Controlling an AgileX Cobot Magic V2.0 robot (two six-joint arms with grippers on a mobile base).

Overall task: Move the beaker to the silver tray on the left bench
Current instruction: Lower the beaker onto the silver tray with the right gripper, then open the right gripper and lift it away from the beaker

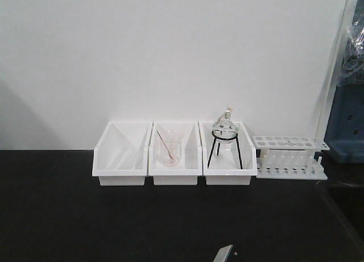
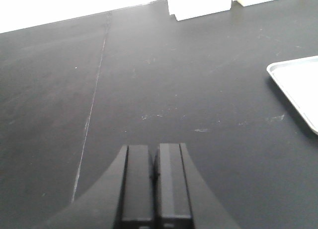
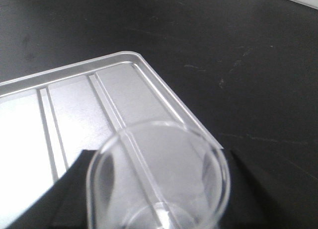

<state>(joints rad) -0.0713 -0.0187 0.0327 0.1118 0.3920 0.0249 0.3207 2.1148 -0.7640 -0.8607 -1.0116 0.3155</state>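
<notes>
In the right wrist view, my right gripper is shut on the small clear glass beaker. Its dark fingers press on both sides of the glass. The beaker's open rim faces the camera and hangs over the right edge of the silver tray, which lies on the black bench. I cannot tell whether the beaker touches the tray. In the left wrist view, my left gripper is shut and empty above the bare black bench, with a corner of the silver tray to its right.
The front view shows three white bins against the wall. One holds a glass beaker with a pink-red rod, another a round flask on a black tripod. A white test-tube rack stands to their right.
</notes>
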